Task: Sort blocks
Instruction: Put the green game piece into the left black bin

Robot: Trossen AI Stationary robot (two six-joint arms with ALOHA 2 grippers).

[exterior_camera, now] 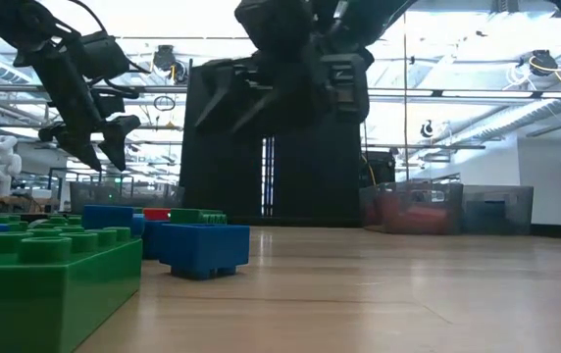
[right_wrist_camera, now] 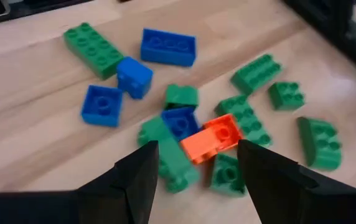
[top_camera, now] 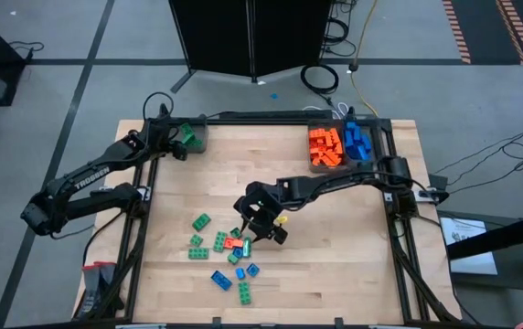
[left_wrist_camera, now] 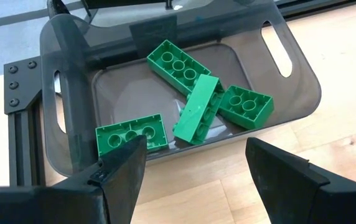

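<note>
Robotics lab: framed wooden table [top_camera: 335,247], floor cables [top_camera: 321,78], white robot [exterior_camera: 1,162] behind.

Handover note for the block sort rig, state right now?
Left gripper: open, empty, over the grey bin holding four green bricks.
Right gripper: open, empty, above the loose pile, lined up on an orange brick.
Done: orange bricks and blue bricks binned at the far right of the table.
Left: the pile's green bricks, blue bricks and two orange ones.
</note>
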